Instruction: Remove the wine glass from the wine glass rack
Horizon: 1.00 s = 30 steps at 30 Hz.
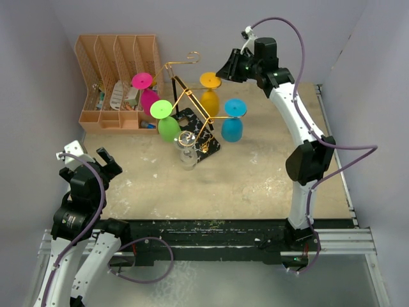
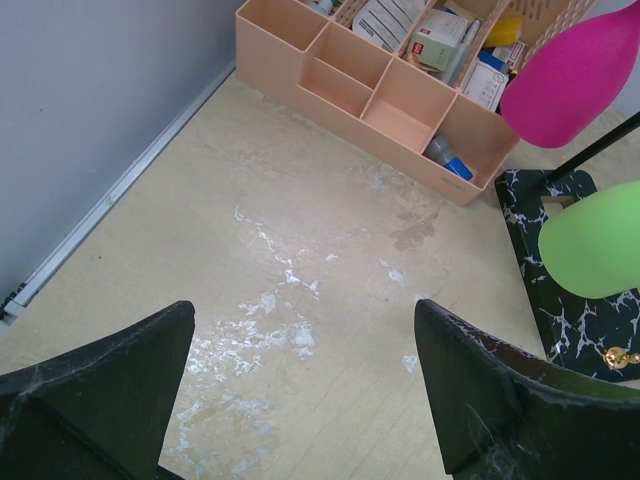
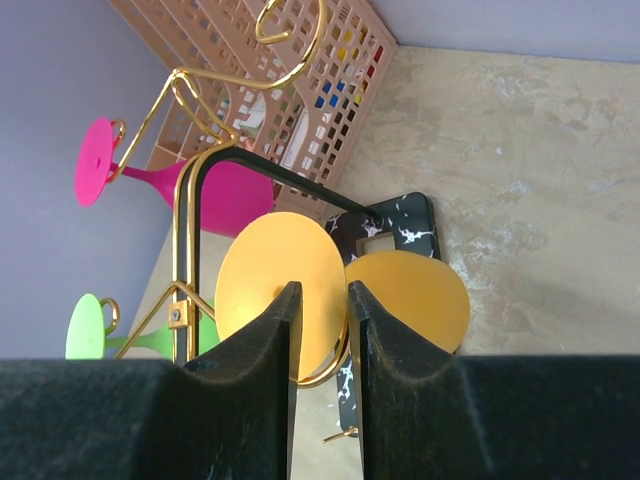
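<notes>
The wine glass rack (image 1: 181,89) is a gold wire stand on a black marbled base (image 1: 211,146). From its arms hang upside down a pink wine glass (image 1: 148,97), a green one (image 1: 169,126), a yellow one (image 1: 210,97) and a blue one (image 1: 232,126). A clear glass (image 1: 186,152) hangs upside down at the front. My right gripper (image 1: 223,69) is beside the yellow glass's foot (image 3: 262,280). Its jaws (image 3: 322,292) stand narrowly apart, and the foot's rim and a gold hook show in the gap. I cannot tell whether they touch. My left gripper (image 2: 305,310) is wide open over bare table.
An orange slotted desk organiser (image 1: 118,77) with small items stands at the back left, close behind the rack. Grey walls close in the left, back and right sides. The tabletop (image 1: 255,173) is worn and scuffed.
</notes>
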### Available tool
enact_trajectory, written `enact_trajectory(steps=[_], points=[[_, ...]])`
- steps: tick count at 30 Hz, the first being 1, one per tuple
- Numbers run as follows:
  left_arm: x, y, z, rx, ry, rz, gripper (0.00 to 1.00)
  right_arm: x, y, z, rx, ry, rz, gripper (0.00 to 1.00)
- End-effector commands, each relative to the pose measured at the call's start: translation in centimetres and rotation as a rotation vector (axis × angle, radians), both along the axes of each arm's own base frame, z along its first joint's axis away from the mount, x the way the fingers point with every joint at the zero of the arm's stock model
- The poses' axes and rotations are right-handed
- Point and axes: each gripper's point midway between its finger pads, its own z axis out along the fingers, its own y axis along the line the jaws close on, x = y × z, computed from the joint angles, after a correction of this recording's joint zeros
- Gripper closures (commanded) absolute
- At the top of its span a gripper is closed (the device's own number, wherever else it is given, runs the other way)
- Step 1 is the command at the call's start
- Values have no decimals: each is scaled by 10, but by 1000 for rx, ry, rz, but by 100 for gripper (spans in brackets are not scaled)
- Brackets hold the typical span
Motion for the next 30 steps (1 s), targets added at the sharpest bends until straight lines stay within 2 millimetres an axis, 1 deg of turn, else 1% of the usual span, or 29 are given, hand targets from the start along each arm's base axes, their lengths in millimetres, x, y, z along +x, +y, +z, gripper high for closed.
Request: enact_trajectory(steps=[1, 5, 7, 16, 20, 30], points=[[4, -1, 8, -2, -40, -5, 7, -9, -1, 40, 19, -106, -6, 68], [4, -1, 9, -2, -41, -6, 7, -4, -9, 40, -4, -116, -60, 58], [4, -1, 9, -1, -40, -5, 7, -4, -9, 41, -5, -118, -58, 57], [5, -2, 8, -1, -39, -6, 7, -8, 1, 42, 12, -127, -10, 62], [5, -2, 8, 0, -37, -7, 7, -11, 6, 43, 29, -130, 18, 66], [5, -2, 7, -1, -36, -11, 7, -15, 7, 48, 43, -145, 20, 69]])
